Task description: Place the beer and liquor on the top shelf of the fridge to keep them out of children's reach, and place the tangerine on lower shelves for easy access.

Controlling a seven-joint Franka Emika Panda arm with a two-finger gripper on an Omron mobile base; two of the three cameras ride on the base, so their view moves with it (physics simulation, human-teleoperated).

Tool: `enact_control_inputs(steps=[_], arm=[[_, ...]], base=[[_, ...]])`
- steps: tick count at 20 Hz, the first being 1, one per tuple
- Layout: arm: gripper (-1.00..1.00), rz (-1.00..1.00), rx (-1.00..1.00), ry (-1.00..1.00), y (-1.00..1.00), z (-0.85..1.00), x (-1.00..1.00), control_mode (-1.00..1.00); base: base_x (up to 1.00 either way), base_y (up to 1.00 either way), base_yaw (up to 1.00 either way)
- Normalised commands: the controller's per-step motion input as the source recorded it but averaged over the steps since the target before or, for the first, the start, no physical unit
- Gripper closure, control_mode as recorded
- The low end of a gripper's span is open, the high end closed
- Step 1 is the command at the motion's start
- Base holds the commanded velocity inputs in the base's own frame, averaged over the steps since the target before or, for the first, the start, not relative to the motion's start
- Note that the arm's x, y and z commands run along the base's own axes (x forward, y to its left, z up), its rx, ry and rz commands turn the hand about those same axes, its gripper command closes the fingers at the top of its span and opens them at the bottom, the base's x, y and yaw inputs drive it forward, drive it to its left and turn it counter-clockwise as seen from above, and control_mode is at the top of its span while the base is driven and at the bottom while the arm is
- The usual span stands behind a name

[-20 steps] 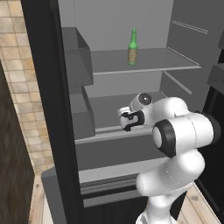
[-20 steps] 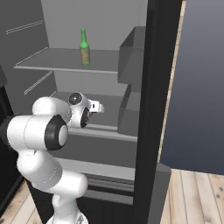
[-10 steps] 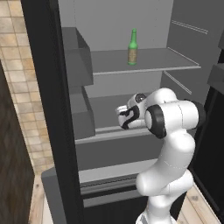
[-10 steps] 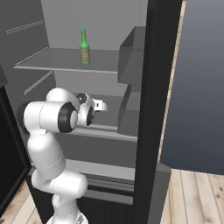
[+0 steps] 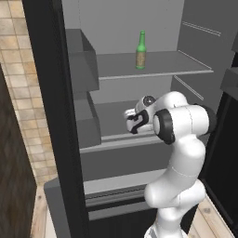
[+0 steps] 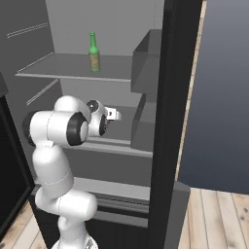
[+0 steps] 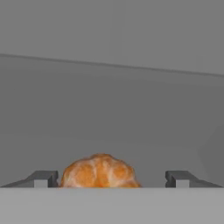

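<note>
The tangerine, a small round orange fruit with a dimpled skin, sits low in the hand view between the two dark finger tips of the gripper. A clear gap of grey shows only on the right side of the fruit, so the jaws stand wide apart and the right tip does not touch it; the gripper has hold of nothing. Behind the fruit lies a flat grey surface and then the plain grey back wall of the fridge.

In the left base view the white arm reaches from the lower right into the open fridge, and its gripper hangs just over the wide grey lower shelf with the thick pale front lip, near the boxy grey bins at the left. The right base view shows the same hand over that shelf, close to the grey bins on the right.

Well above, the slim green glass beer bottle with its long neck and tan label stands upright on the thin-edged top shelf, towards the front and about midway across it. From the right it stands the same way on that shelf.
</note>
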Motion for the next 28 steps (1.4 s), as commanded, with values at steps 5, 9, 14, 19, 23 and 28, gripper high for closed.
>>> enact_control_inputs(steps=[5,9,14,19,23,28], arm=[[-1.00,-0.03,0.00,0.00,-0.01,0.05,-0.63,-1.00],[-1.00,-0.03,0.00,0.00,-0.09,0.06,-1.00,-1.00],[-1.00,-0.06,0.00,0.01,-0.09,0.43,-0.91,-1.00],[-1.00,-0.03,0.00,0.05,-0.07,0.82,-0.75,-1.00],[-1.00,0.00,0.00,0.15,-0.16,0.98,-0.74,-1.00],[-1.00,0.00,0.00,0.26,-0.14,0.85,-0.81,-1.00]], base=[[0.00,0.00,0.00],[0.00,0.00,0.00],[0.00,0.00,0.00],[0.00,0.00,0.00],[0.00,0.00,0.00],[0.00,0.00,0.00]])
